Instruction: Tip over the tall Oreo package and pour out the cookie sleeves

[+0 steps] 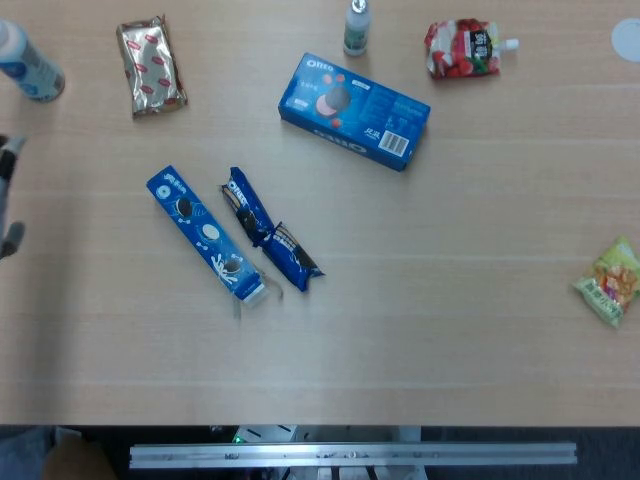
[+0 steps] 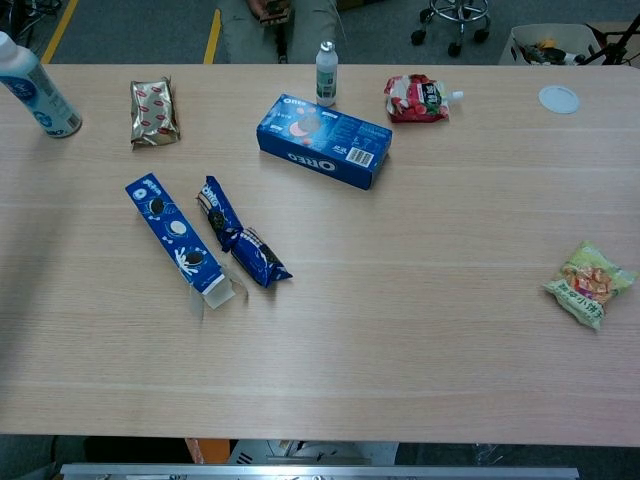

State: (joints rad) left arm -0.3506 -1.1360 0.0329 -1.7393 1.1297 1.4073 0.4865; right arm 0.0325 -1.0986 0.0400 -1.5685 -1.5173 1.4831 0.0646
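The tall Oreo package (image 1: 205,235) (image 2: 178,240) lies flat on the table, left of centre, its open flapped end pointing toward the front right. Two dark blue cookie sleeves lie just right of it, end to end: one sleeve (image 1: 247,207) (image 2: 218,214) further back, the other sleeve (image 1: 294,256) (image 2: 262,258) nearer the front. Only a blurred sliver of my left hand (image 1: 8,200) shows at the left edge of the head view, well clear of the package, with nothing in it and its fingers apart. My right hand shows in neither view.
A wide blue Oreo box (image 1: 354,110) lies behind the sleeves. A gold snack pack (image 1: 151,66), a white-and-blue bottle (image 1: 28,66), a small bottle (image 1: 357,28), a red pouch (image 1: 463,48), a white lid (image 2: 558,98) and a green snack bag (image 1: 610,282) ring the table.
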